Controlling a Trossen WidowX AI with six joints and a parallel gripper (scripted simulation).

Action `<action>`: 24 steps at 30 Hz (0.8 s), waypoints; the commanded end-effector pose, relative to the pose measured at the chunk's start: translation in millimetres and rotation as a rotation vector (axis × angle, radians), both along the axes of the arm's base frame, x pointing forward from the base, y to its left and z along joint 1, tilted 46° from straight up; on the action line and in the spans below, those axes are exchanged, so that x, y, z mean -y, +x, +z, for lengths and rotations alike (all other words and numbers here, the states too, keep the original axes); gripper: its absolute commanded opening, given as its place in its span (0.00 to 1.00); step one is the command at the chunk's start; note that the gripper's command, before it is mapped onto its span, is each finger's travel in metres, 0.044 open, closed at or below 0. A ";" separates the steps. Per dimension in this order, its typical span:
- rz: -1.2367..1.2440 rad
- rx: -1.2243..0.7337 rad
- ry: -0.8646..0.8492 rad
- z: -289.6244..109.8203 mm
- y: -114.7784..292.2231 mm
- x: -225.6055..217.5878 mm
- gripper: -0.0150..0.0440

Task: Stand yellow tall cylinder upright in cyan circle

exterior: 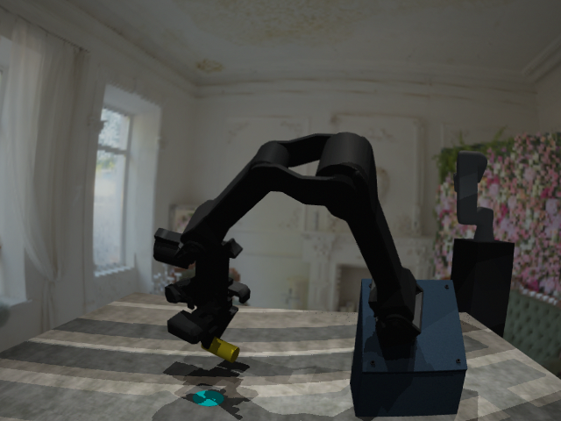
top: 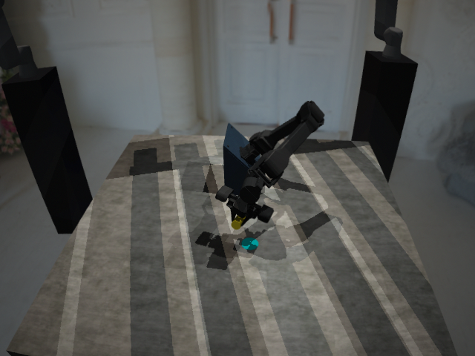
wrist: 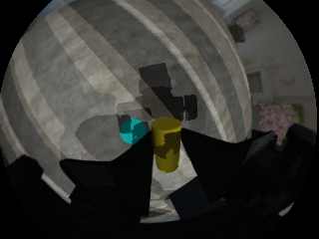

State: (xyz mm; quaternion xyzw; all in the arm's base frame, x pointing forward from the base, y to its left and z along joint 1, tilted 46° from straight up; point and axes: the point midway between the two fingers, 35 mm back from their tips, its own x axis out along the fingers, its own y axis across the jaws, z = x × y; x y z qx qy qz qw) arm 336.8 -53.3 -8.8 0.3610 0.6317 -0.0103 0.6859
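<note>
The yellow tall cylinder (top: 236,223) (exterior: 224,350) (wrist: 166,144) is held above the table, tilted, with its free end sloping down toward the arm's base in the exterior view. My gripper (exterior: 209,343) (wrist: 166,132) is shut on it near its other end. The cyan circle (top: 249,244) (exterior: 208,398) (wrist: 133,130) lies flat on the table, partly in shadow. In the wrist view it shows just left of the cylinder, beyond the left finger. The cylinder is off the table and not over the circle in the top view.
The striped table (top: 153,306) (exterior: 54,394) carries shadows of the arm around the circle. The blue base block (top: 234,168) (exterior: 409,391) stands behind the gripper. Black pedestals (top: 46,153) (top: 383,110) with other arms stand beyond the table's sides.
</note>
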 end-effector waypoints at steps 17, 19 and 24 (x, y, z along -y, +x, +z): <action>-0.036 0.042 -0.117 -13.9 3.5 -0.8 0.43; -0.040 0.048 -0.128 -15.1 3.9 -0.9 0.43; -0.051 0.061 -0.154 -17.8 4.9 -1.3 0.43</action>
